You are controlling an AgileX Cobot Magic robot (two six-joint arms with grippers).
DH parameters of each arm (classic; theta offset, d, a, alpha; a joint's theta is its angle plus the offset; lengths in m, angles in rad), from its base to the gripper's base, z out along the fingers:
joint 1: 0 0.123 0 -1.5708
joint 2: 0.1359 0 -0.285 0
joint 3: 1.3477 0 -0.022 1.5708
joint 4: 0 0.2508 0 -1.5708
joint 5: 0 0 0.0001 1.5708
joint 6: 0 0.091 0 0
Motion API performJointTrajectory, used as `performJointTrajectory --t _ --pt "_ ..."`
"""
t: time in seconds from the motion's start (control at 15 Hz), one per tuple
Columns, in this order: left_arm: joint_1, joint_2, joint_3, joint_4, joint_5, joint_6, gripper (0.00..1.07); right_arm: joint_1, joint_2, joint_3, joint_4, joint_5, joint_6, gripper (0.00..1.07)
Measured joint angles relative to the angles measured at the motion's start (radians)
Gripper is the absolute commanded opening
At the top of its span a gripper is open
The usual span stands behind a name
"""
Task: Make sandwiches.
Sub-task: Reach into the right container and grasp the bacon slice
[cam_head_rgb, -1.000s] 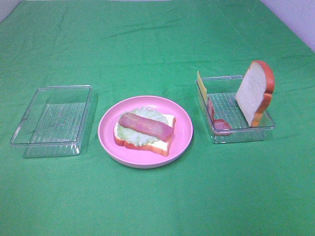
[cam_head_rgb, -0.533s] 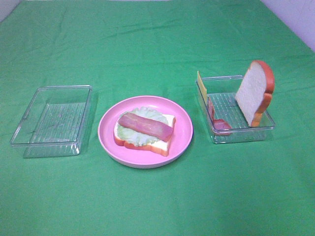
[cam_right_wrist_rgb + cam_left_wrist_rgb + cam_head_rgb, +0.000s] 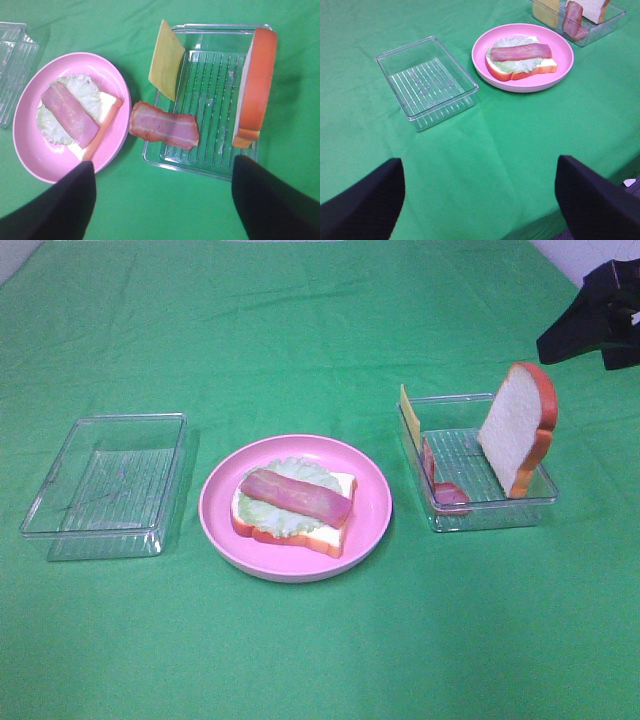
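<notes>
Newly brought in at the far right, the right gripper [image 3: 162,200] is held parted and empty, as is the left gripper [image 3: 480,200]; the sandwich [image 3: 293,502] is left half-built on the central pink plate [image 3: 372,505].

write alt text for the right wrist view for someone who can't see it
The right gripper, jaws open, hangs above a clear tray holding a yellow cheese slice, a bacon strip and an upright bread slice. Beside the tray, a pink plate carries the half-built sandwich: bread, lettuce and bacon. All sit on a green cloth.
</notes>
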Motion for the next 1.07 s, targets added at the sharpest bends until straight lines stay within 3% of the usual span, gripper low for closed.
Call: performJointTrajectory --t 0.2,0.53,0.67,1.07 --pt "0.0 0.0 0.0 0.0 -0.001 0.0 0.78 0.085 0.13 -0.107 -0.058 0.01 0.014 0.68" --pt "0.0 0.0 0.0 0.0 -0.001 0.0 0.78 0.256 0.409 -0.346 -0.29 0.123 0.315 0.62" --pt "0.0 0.0 0.0 0.0 -0.001 0.0 0.78 0.266 0.534 -0.43 -0.299 0.189 0.366 0.62" --pt "0.0 0.0 0.0 0.0 -0.001 0.0 0.78 0.268 0.671 -0.469 -0.295 0.167 0.374 0.6"
